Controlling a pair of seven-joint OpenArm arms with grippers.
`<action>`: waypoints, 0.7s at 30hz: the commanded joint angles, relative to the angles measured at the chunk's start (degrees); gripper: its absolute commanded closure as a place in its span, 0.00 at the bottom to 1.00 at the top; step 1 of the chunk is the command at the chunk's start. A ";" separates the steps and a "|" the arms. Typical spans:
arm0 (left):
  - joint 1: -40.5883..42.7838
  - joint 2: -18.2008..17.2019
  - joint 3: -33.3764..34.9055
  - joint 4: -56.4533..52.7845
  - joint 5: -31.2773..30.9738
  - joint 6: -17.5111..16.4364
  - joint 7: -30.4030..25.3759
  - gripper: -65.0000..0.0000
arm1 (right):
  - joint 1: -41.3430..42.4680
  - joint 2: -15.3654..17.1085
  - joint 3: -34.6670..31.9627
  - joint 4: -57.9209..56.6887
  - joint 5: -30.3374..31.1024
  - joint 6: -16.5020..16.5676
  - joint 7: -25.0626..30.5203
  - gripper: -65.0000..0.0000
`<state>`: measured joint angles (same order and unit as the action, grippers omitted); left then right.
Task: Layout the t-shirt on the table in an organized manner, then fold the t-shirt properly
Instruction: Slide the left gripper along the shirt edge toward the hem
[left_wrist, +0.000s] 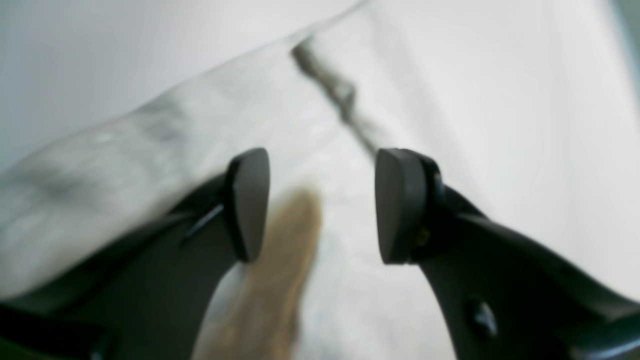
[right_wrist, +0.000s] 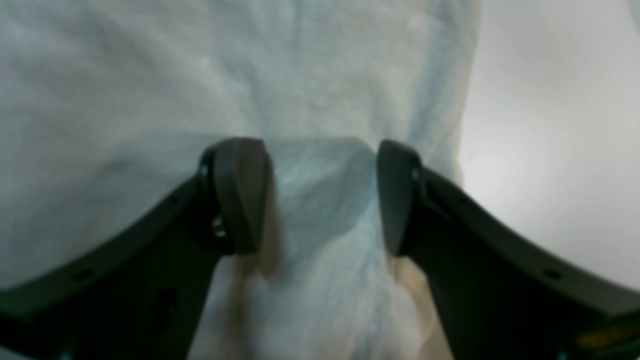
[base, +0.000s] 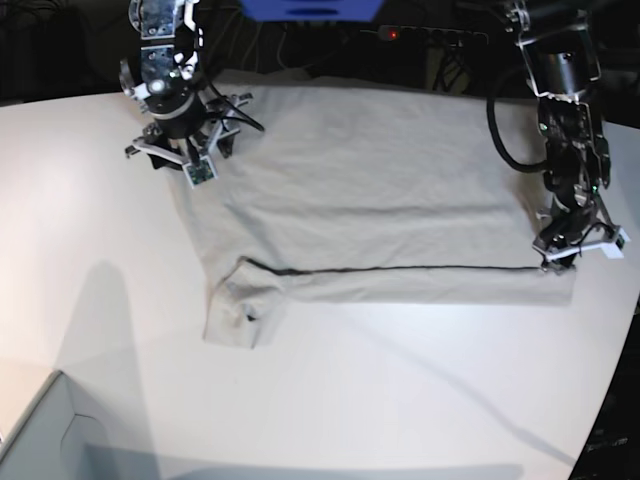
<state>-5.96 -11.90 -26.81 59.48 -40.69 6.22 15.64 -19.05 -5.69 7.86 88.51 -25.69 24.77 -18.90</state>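
Fold step in hand: t-shirt (base: 380, 200) flat on surface (base: 60, 220), lower edge already folded. Left hand (base: 572, 252) at right frame, right hand (base: 178, 160) upper left: both open, empty, over cloth. Next: close on cloth.

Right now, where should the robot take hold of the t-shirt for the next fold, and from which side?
Probably the near folded edge of the t-shirt, at its two ends, coming from above. The cloth lies flat on the table, and the open left gripper already hangs over one end.
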 joint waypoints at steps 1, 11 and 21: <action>-1.91 -1.24 -0.05 1.04 -0.68 -0.37 -1.18 0.49 | 0.02 -0.06 0.01 0.94 -0.29 0.41 0.30 0.46; -13.25 -1.33 -0.31 -15.22 -0.76 -0.37 -1.27 0.49 | 0.45 0.02 0.01 1.20 -0.29 0.41 0.30 0.46; -15.01 -1.33 -0.31 -18.38 -1.12 -0.37 -1.35 0.49 | 0.63 0.02 0.19 1.20 -0.29 0.41 0.30 0.46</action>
<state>-19.57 -12.53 -27.03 40.51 -41.47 5.96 14.15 -18.74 -5.69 7.97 88.73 -25.78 24.80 -19.33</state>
